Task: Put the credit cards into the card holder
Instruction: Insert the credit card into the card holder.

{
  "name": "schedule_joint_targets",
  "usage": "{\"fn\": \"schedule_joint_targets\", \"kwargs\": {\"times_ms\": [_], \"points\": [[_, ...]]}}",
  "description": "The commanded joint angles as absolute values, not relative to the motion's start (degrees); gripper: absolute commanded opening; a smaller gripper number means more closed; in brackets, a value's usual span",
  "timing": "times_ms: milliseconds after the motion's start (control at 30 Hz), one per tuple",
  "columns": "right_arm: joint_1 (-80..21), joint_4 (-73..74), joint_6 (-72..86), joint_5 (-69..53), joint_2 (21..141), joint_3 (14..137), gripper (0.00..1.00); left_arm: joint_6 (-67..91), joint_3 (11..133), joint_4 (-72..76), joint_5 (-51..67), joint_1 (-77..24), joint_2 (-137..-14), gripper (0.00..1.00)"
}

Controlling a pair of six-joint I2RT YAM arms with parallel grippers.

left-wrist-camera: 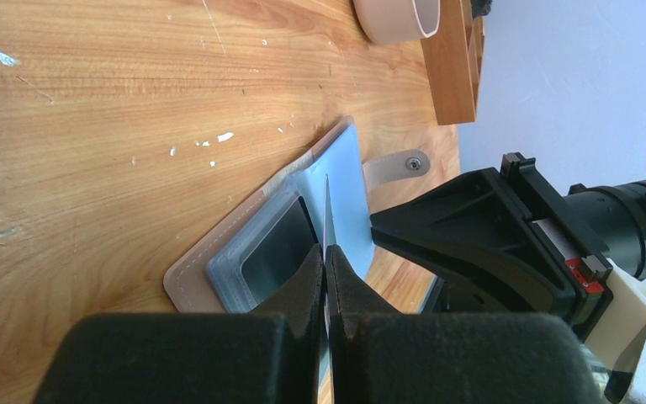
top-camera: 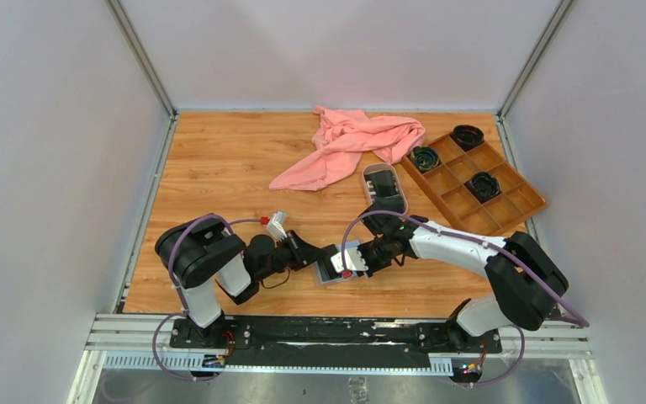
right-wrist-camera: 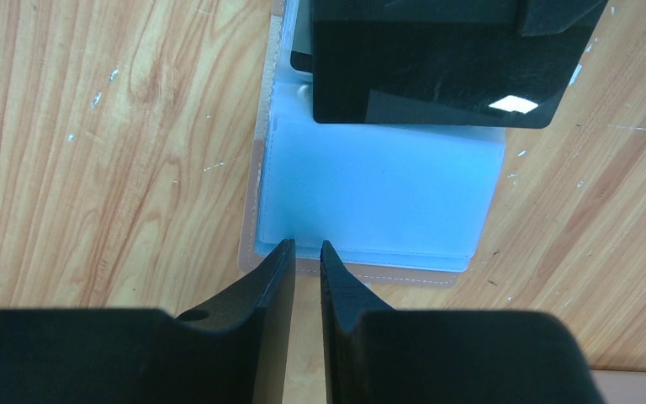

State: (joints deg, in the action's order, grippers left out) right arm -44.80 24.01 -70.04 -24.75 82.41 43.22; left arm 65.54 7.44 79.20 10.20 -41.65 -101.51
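1. Left wrist view: the left gripper has its fingers pinched tight on a credit card. The card is seen edge-on, held nearly flat over the open card holder.
2. The card holder lies spread flat on the table, near the middle of the near edge. Its snap tab rests out on the wood.
3. The right gripper comes at the holder from the opposite side. Its fingers are drawn almost together, with only a thin slit and nothing visible in it. The tips sit at the holder's stitched border.
4. Farther in, right of centre, an oval tray holds more dark cards.
5. By the far edge lies a crumpled pink cloth.
6. Toward the far right corner, a brown compartment tray holds black round pieces.
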Motion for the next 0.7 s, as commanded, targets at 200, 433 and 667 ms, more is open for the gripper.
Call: {"fn": "schedule_joint_targets", "kwargs": {"times_ms": [200,433,667], "points": [[-46.0,25.4,-69.3,-24.0,82.6,44.0,0.20,66.5,8.2,74.8,6.7,-43.0,-101.9,0.00],[-46.2,25.4,-69.1,-24.0,82.4,44.1,0.19,69.3,8.0,78.1,4.6,-45.0,-104.7,0.00],[-46.3,25.4,-69.0,-24.0,82.3,44.1,0.18,70.5,8.2,77.0,3.0,-46.2,-105.1,0.00]]}}
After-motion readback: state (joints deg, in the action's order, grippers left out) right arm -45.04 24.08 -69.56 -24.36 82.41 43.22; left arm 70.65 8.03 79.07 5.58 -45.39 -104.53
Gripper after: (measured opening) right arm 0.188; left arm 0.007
